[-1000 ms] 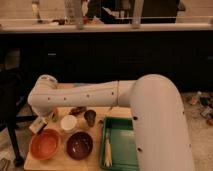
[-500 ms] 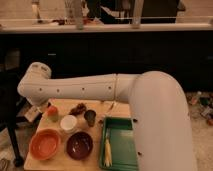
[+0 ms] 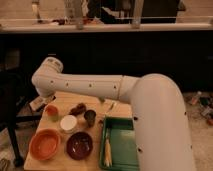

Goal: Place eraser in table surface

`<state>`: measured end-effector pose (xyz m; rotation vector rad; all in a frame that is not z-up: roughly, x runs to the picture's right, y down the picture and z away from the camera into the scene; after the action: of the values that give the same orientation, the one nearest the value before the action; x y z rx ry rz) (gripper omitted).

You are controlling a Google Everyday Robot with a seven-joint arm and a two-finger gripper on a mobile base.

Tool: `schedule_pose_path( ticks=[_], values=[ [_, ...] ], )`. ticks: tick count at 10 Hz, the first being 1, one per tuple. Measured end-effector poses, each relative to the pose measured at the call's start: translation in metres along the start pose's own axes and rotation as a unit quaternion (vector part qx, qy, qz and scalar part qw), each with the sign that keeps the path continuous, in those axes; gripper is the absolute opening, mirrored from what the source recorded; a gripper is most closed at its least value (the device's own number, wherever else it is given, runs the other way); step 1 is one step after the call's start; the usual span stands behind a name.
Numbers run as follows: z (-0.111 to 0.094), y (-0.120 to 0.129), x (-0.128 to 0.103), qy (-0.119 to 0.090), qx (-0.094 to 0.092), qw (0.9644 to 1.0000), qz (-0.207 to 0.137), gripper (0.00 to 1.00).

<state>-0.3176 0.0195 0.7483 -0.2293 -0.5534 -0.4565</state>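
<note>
My gripper (image 3: 37, 104) hangs under the white arm's bent joint, at the left edge of the table surface (image 3: 66, 101), a light tan wooden top. It is shut on a small pale block with a dark side, the eraser (image 3: 34, 105), which juts out to the left over the table's edge. The arm's thick white link covers most of the wrist, so how the fingers sit on the eraser is hidden.
On the table stand an orange bowl (image 3: 45, 144), a dark red bowl (image 3: 79, 145), a white cup (image 3: 68, 123), a dark cup (image 3: 90, 117), a small orange and green item (image 3: 51, 111) and a brown lump (image 3: 77, 108). A green tray (image 3: 124, 142) holding a yellow stick (image 3: 107, 148) sits at the right.
The arm's bent joint has risen, and the gripper with the pale block has moved up, staying at the table's left edge.
</note>
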Motion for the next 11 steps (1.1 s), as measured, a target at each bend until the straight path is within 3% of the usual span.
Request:
schedule_pose_path(
  ticks=[2, 4, 6, 7, 8, 9, 11],
  values=[
    [0.006, -0.004, 0.017, -0.002, 0.01, 0.9994, 0.033, 0.0],
    [0.015, 0.001, 0.041, 0.001, 0.026, 0.9958, 0.088, 0.0],
    [0.029, 0.008, 0.067, 0.011, 0.05, 0.9868, 0.153, 0.0],
    [0.033, 0.008, 0.071, 0.01, 0.056, 0.9844, 0.167, 0.0],
    [0.037, 0.006, 0.083, 0.008, 0.069, 0.9797, 0.188, 0.0],
    [0.035, 0.002, 0.092, 0.005, 0.08, 0.9768, 0.199, 0.0],
    [0.034, -0.001, 0.097, 0.002, 0.086, 0.9751, 0.204, 0.0]
  ],
)
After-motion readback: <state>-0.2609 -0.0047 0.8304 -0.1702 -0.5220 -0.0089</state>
